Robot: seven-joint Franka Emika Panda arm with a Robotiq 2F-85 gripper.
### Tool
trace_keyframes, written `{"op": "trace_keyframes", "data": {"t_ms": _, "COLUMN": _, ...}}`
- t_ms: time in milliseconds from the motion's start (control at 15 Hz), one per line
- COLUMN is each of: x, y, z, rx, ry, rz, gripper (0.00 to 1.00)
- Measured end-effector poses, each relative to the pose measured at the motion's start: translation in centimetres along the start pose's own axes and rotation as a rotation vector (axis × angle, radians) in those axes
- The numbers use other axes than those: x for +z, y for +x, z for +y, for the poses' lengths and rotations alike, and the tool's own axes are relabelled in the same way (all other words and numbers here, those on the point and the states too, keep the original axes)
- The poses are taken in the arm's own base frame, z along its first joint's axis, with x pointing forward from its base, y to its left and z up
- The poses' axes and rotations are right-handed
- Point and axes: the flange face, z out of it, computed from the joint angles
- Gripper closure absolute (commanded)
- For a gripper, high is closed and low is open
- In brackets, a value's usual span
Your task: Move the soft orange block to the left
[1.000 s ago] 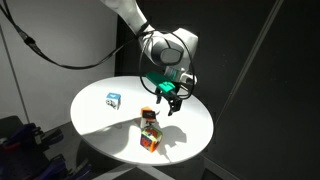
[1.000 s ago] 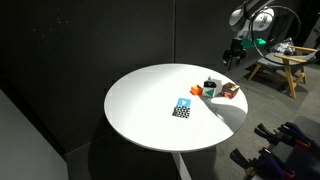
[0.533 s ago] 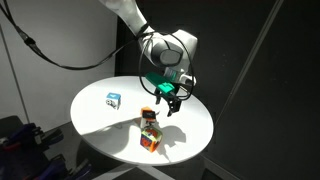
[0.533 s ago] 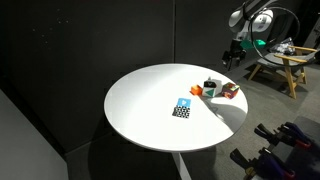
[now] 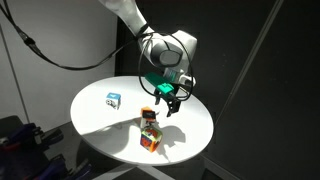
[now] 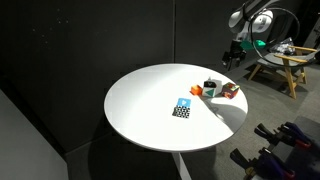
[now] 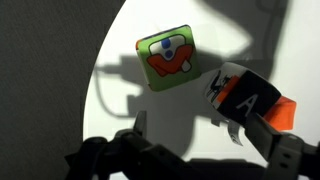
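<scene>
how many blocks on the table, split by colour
soft orange block: 1
white block with black top: 1
blue-and-white cube: 1
multicoloured block: 1
total: 4

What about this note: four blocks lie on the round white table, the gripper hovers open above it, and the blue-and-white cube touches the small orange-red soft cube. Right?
Wrong in one respect: the blue-and-white cube stands well apart from the small orange-red soft cube, as both exterior views show. Four blocks on the round white table and the open gripper hovering above hold.
</scene>
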Motion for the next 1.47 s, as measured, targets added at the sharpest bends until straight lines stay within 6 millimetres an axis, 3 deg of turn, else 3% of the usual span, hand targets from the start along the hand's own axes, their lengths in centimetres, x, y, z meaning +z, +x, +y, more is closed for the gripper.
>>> {"op": "trace_keyframes", "data": {"t_ms": 1000, "x": 5.9, "y": -2.4, "z": 2.5, "rx": -0.074, "ry": -0.072, "rz": 0.039, "gripper": 0.0}}
{"op": "trace_keyframes", "data": {"t_ms": 1467, "x": 7.8, "y": -3.2, "z": 2.0, "rx": -0.139, "ry": -0.055, "rz": 0.007, "gripper": 0.0}}
